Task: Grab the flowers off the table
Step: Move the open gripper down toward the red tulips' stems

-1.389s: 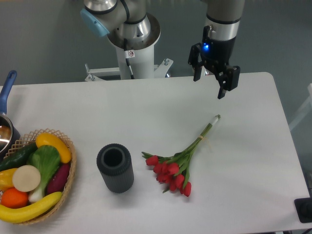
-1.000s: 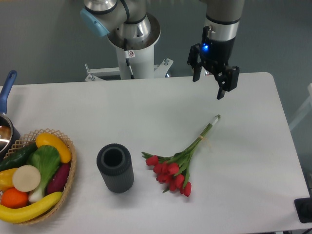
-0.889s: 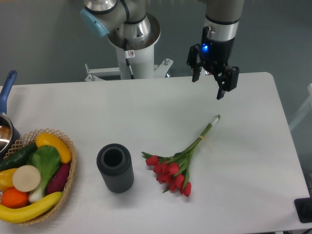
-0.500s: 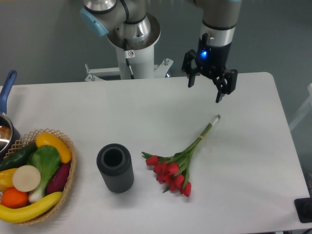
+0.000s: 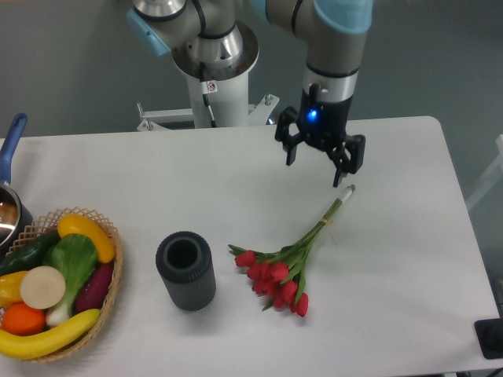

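I see the gripper (image 5: 313,170), fingers spread apart, moving down, still high above the stem end of the red tulips (image 5: 289,258), which lie flat on the white table (image 5: 409,267) beside a dark cylindrical vase (image 5: 185,269).

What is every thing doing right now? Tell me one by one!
gripper: open, empty, above the stem ends.
flowers: lying flat on the table, not grabbed.
dark cup: standing upright, open top.
basket: full of pretend fruit and vegetables.
pot: at the left edge, mostly hidden.
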Controlling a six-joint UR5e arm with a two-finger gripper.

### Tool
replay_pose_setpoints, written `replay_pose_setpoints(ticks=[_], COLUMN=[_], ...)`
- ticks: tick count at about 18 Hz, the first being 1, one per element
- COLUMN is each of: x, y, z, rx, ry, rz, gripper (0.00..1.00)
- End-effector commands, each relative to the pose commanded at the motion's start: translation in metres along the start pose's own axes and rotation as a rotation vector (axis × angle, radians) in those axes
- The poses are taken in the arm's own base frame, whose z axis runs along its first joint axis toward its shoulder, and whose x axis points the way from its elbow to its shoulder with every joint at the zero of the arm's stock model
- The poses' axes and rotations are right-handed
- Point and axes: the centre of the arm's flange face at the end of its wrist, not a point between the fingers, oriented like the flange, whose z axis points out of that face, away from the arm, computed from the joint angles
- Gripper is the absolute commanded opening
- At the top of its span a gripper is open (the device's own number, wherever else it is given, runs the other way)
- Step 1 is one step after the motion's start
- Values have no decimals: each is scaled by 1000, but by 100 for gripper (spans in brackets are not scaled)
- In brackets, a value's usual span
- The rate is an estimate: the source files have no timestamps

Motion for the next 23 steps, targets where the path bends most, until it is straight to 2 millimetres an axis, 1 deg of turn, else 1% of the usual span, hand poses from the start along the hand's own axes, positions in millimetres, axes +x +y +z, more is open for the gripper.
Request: replay_pose_setpoints(ticks=[2, 5, 7, 9, 11, 12, 15, 16, 18, 20, 23], x=[2, 4, 1, -1, 2, 4, 4, 5, 2, -2, -9], y=[-7, -10, -9, -6, -6, -9, -9, -7, -3, 3, 16], z=[14, 32, 46, 62, 82, 90, 102, 108, 128, 133, 152], rx=[3, 4, -3, -65, -148, -154, -160, -164, -173, -177, -191], ry=[1, 3, -3, -17, -16, -5, 13, 23, 46, 50, 74], rz=[-4, -3, 13, 24, 43, 51, 43, 36, 26, 18, 5], gripper=[100, 100, 100, 100, 100, 100, 100, 100, 100, 100, 100])
